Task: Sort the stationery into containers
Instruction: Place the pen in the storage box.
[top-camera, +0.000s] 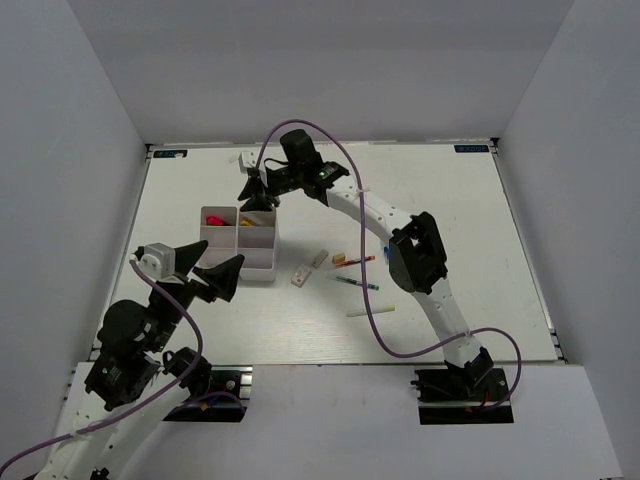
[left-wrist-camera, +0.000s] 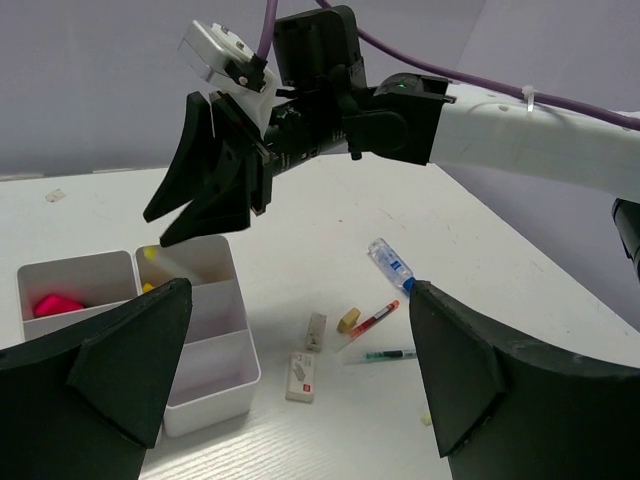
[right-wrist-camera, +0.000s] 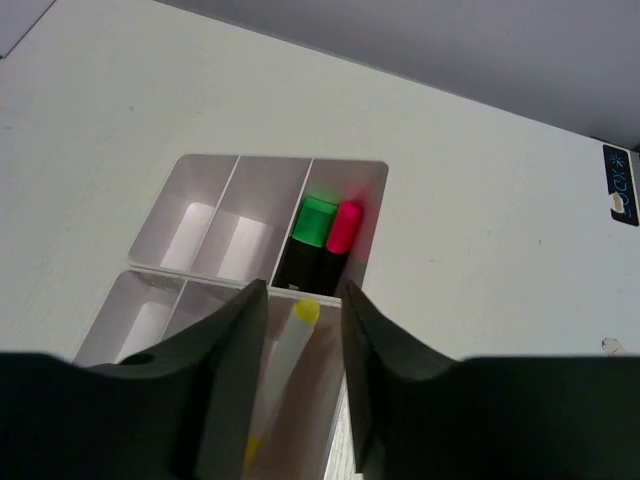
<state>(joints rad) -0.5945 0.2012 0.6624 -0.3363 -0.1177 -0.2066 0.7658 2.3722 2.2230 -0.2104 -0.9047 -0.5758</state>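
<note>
The white divided tray (top-camera: 262, 262) stands left of the table's centre. My right gripper (top-camera: 258, 192) hovers open over its far right compartment; in the right wrist view (right-wrist-camera: 303, 290) a white pen with a yellow end (right-wrist-camera: 285, 350) lies in the compartment below the jaws, apart from both fingers. A green highlighter (right-wrist-camera: 317, 232) and a pink highlighter (right-wrist-camera: 345, 228) lie in the neighbouring compartment. My left gripper (top-camera: 215, 266) is open and empty beside the tray's near left corner. Loose on the table are a labelled eraser (left-wrist-camera: 301, 377), a grey eraser (left-wrist-camera: 316, 331), a yellow eraser (left-wrist-camera: 349, 320), a red pen (left-wrist-camera: 375, 315), a green pen (left-wrist-camera: 385, 354) and a blue-labelled tube (left-wrist-camera: 390, 263).
A white pen with yellow ends (top-camera: 370, 311) lies alone nearer the front. The right arm (top-camera: 400, 235) stretches over the table above the loose items. Grey walls close in the table on three sides. A pink item (left-wrist-camera: 55, 304) lies in the tray's left compartment.
</note>
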